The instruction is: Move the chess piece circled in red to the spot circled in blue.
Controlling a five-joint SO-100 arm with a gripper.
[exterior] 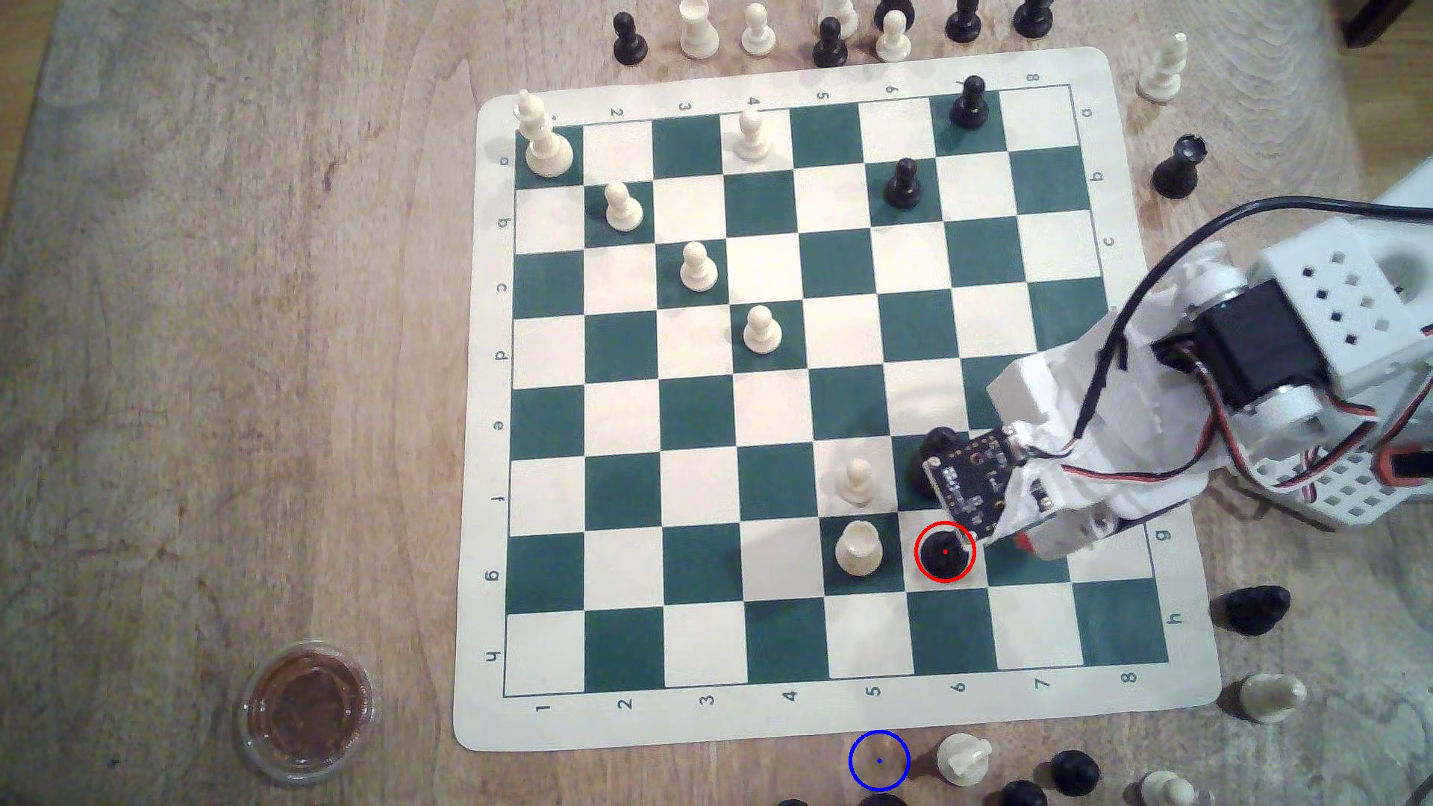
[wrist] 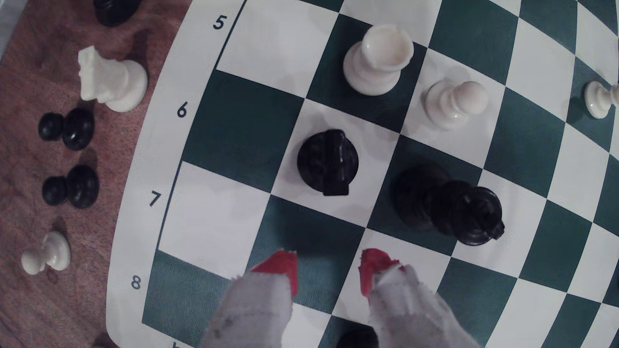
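Note:
The chess piece (exterior: 944,552) is a small glossy black piece inside the red ring, standing on a white square near the board's near right corner in the exterior view. In the wrist view the chess piece (wrist: 326,162) stands upright, a little ahead of my fingers. My gripper (wrist: 328,271) is open, its red-tipped fingers (wrist: 279,267) spread with nothing between them. In the exterior view my gripper (exterior: 1017,542) sits just right of the piece, without touching it. The spot (exterior: 878,760) is a blue ring with a dot on bare wood, just off the board's near edge.
A white rook (exterior: 858,549) stands one square to the exterior view's left of the circled piece, with a white pawn (exterior: 857,480) behind it. A taller black piece (wrist: 449,204) stands close beside the gripper's path. A white knight (exterior: 961,758) stands right of the spot. A round container (exterior: 306,709) sits at the near left.

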